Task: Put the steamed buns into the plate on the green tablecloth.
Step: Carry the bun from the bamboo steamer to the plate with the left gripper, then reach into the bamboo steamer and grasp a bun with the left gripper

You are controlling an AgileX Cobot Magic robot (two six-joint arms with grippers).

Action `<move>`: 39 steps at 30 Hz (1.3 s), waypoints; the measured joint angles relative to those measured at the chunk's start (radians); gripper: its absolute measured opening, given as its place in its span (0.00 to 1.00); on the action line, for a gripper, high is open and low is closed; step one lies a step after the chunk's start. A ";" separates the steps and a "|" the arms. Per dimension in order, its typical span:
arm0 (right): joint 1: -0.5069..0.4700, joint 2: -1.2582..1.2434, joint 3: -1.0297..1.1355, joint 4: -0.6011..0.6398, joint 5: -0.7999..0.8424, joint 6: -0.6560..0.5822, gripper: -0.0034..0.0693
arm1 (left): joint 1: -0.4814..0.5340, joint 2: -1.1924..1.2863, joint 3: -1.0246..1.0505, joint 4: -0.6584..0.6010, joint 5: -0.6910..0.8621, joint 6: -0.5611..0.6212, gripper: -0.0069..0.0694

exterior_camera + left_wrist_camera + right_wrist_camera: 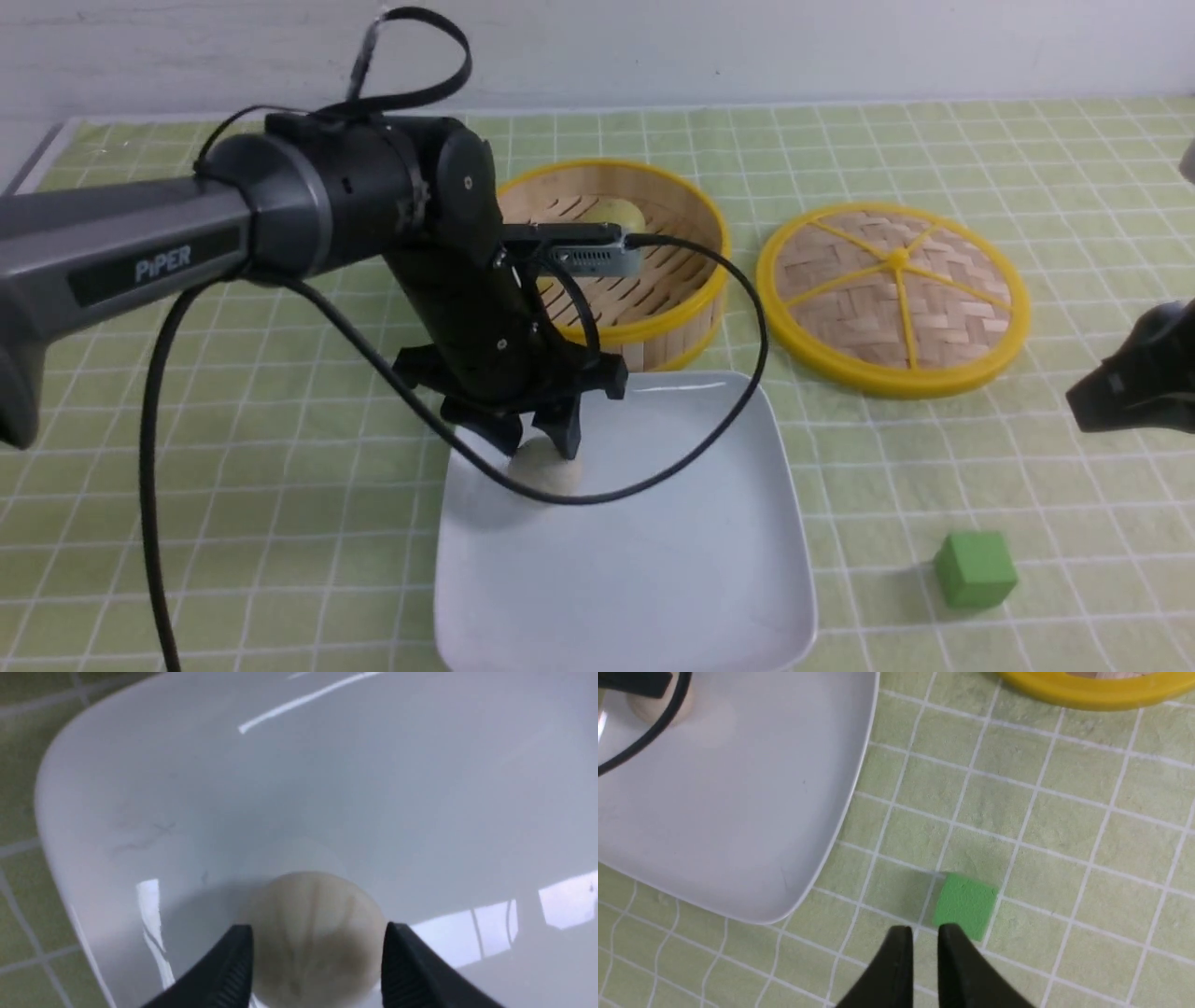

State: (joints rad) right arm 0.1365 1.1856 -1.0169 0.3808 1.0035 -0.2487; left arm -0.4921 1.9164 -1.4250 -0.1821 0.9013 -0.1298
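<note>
Surface: green tablecloth (280, 560).
Plate (653, 560): near edge, centre.
Greyish bun (317, 924): on plate, far-left corner.
Left gripper (315, 933): fingers (224, 970) flank this bun; we cannot tell grip from release.
Right gripper (924, 933): jaws slightly parted, empty.

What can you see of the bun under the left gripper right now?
The greyish-white steamed bun is a small, smooth dome with faint pleat lines running up it, soft and dough-like. It sits upright on the white plate, near its far left corner. The left gripper straddles it, a finger close on each side; whether they touch it is unclear.
</note>
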 joint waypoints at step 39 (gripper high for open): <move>0.001 0.000 0.044 0.004 -0.045 0.000 0.26 | 0.140 0.539 -0.944 0.158 0.234 -0.103 0.46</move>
State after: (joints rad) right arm 0.1373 1.1856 -0.9732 0.3851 0.9586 -0.2487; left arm -0.3525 2.4550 -2.3687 -0.0246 1.1355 -0.2324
